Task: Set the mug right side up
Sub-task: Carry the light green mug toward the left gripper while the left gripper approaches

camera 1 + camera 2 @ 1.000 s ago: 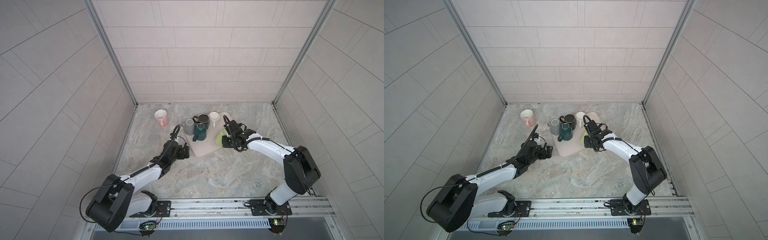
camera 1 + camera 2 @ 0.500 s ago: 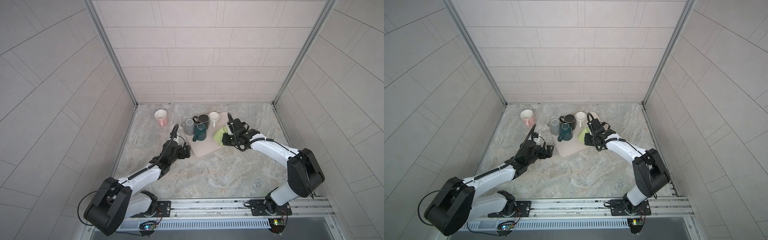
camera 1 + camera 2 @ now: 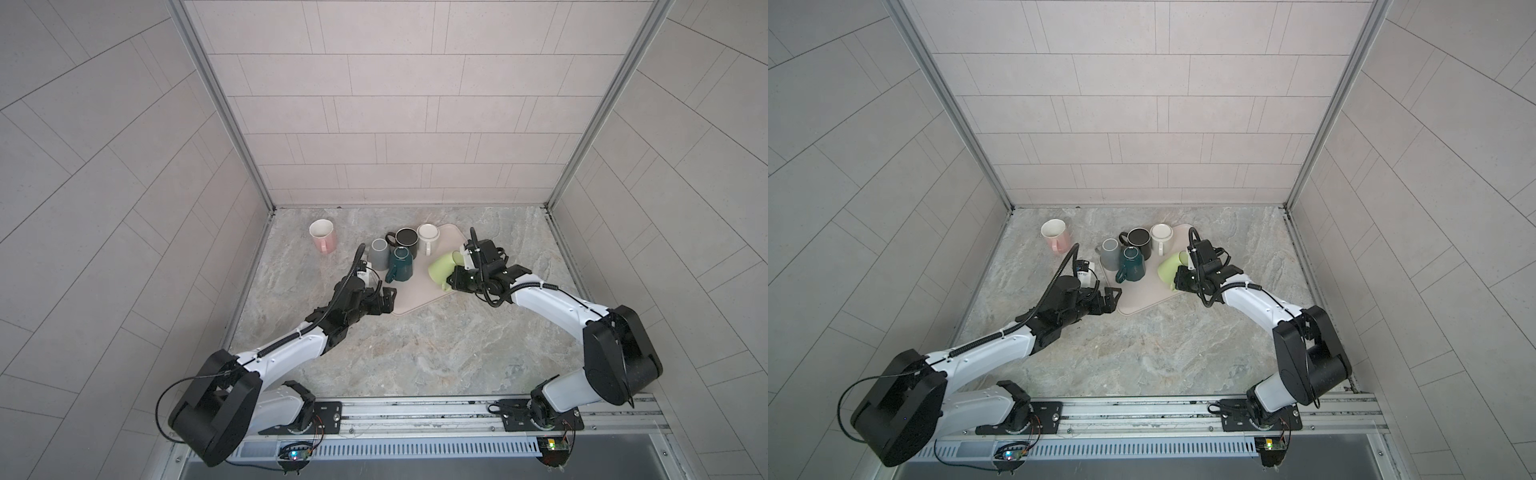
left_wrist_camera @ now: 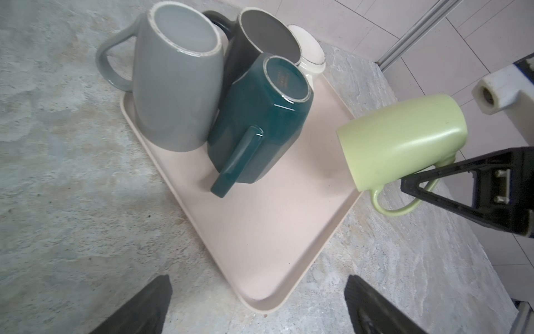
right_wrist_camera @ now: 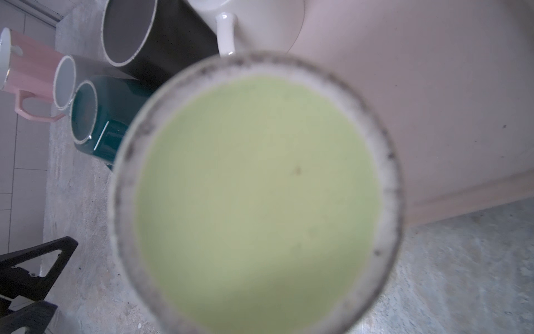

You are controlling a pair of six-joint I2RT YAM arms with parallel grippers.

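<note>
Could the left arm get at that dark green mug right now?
Probably yes. The left tool is open and faces the dark green mug, whose handle points toward it, with only bare tray between them. The grey mug crowds one side.

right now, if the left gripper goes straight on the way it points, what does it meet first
Probably the near corner of the pink tray, straight ahead of the open left gripper. If it clears the rim, the handle of the teal mug comes next; its height is unclear.
</note>
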